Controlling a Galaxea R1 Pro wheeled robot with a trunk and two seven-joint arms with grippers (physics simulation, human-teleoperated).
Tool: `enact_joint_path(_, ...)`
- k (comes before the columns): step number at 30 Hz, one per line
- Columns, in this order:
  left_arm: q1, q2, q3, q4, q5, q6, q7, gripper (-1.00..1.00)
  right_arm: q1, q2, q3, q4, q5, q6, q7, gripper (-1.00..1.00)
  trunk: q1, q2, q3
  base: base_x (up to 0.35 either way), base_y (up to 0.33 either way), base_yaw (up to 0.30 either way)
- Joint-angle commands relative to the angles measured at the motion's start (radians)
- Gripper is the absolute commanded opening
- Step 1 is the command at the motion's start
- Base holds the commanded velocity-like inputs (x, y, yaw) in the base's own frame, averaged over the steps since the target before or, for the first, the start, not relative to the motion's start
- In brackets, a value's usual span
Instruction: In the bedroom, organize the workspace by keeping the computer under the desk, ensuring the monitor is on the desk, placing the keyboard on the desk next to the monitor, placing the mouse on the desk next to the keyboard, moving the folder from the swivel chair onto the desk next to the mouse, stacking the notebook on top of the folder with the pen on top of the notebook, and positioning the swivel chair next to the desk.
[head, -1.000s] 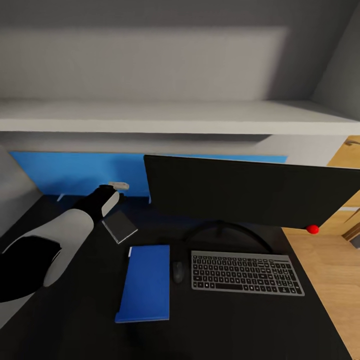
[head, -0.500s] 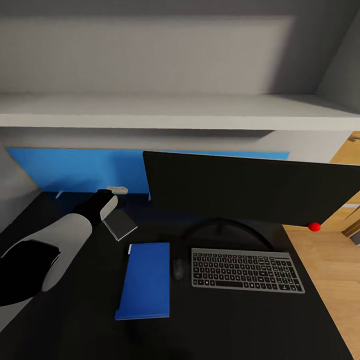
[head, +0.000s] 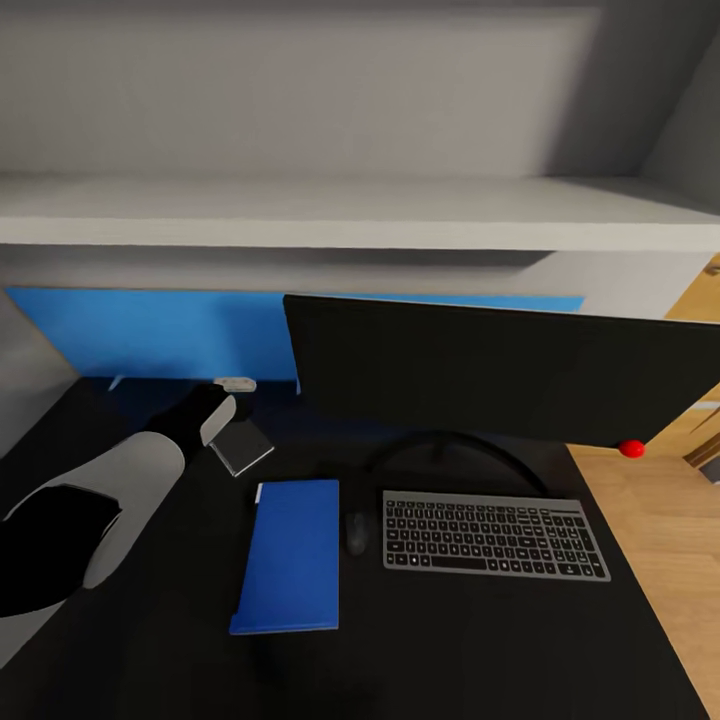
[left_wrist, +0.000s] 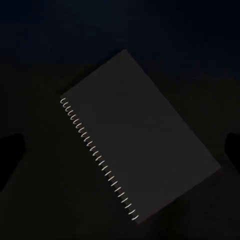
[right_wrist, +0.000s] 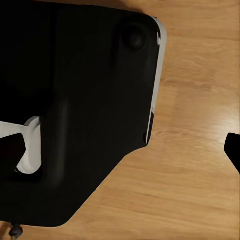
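Observation:
On the black desk (head: 450, 650) the monitor (head: 500, 370) stands at the back with the keyboard (head: 495, 535) in front of it. The dark mouse (head: 357, 531) lies left of the keyboard, and the blue folder (head: 290, 555) lies left of the mouse. The dark notebook (head: 243, 447) lies behind the folder; its spiral-bound cover (left_wrist: 142, 145) is seen from above in the left wrist view. My left gripper (head: 215, 415) hovers open over it (left_wrist: 120, 150), the fingertips (left_wrist: 10, 152) apart on either side. A small pale stick, seemingly one of its feet, juts from the back panel. My right gripper (right_wrist: 120, 152) hangs open.
A white wall shelf (head: 350, 215) overhangs the desk's back, above the blue back panel (head: 140, 335). Wood floor (head: 680, 540) lies right of the desk. The right wrist view looks down on my black base (right_wrist: 75, 100) and the wood floor (right_wrist: 200, 150).
The head view has shifted a little. My left gripper has drawn back and down, closer over the notebook. The things on the desk have not moved.

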Motion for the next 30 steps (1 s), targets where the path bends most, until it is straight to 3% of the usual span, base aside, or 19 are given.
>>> enact_joint_path(1, 0.000, 0.000, -0.008, -0.002, 0.010, 0.004, 0.007, 1.00, 0.000, -0.001, 0.005, -0.001, -0.011, -0.001, 0.004, 1.00, 0.001, -0.002, -0.003, 0.000, 0.000, 0.000)
enact_joint_path(24, -0.014, -0.001, -0.012, -0.004, 0.006, 0.011, 0.010, 1.00, 0.000, 0.000, 0.008, -0.001, -0.010, -0.002, 0.003, 1.00, 0.001, -0.002, -0.040, 0.000, 0.000, 0.000)
enact_joint_path(30, -0.052, 0.002, -0.012, -0.004, 0.007, 0.026, 0.009, 1.00, 0.000, 0.000, 0.008, 0.000, -0.010, -0.002, 0.002, 1.00, 0.001, -0.002, -0.050, 0.000, 0.000, 0.000)
